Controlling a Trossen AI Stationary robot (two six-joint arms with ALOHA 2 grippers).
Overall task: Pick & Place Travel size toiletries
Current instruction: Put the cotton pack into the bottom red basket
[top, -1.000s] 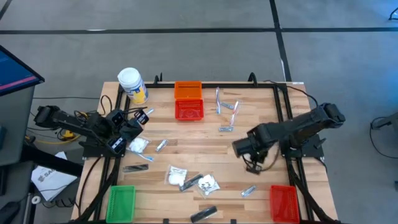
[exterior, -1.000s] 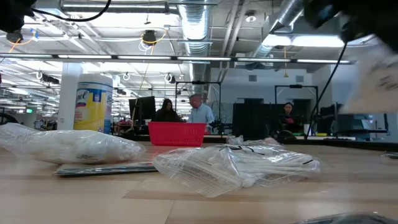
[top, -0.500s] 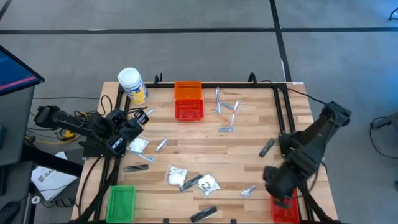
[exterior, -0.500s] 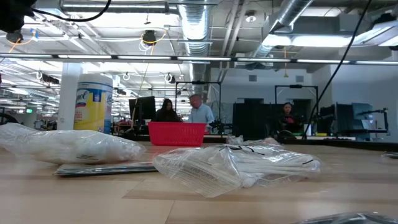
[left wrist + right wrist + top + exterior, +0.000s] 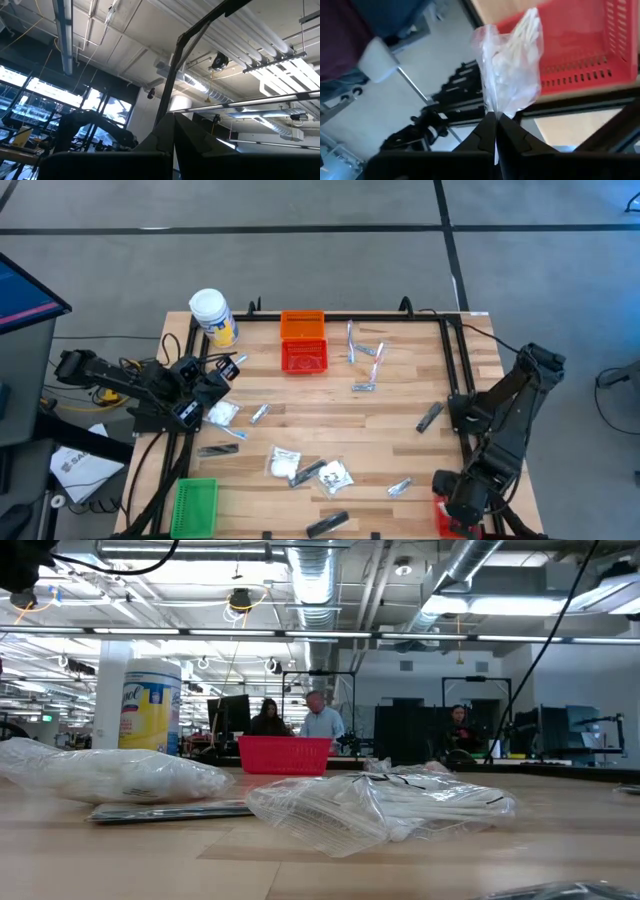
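Right gripper [image 5: 492,120] pinched shut on a clear plastic packet of white sticks [image 5: 512,70], held over the red basket [image 5: 585,45] at the tabletop's near right corner; in the high view the right arm [image 5: 500,430] reaches down over that basket [image 5: 445,515]. Left gripper [image 5: 172,135] closed, nothing in it, parked at the left edge of the tabletop [image 5: 360,420], pointing up at the ceiling.

Other toiletries are scattered on the tabletop: white packets [image 5: 284,462] mid-front and one near the left edge [image 5: 222,413], foil sachets [image 5: 399,487] near the front and mid-back [image 5: 363,387], a dark tube [image 5: 429,417] toward the right edge, another at the front edge [image 5: 327,524]. Green basket [image 5: 196,505] at near left corner; orange basket [image 5: 302,325] and a second red basket [image 5: 304,357] at the back edge; white jar [image 5: 212,315] at far left corner.
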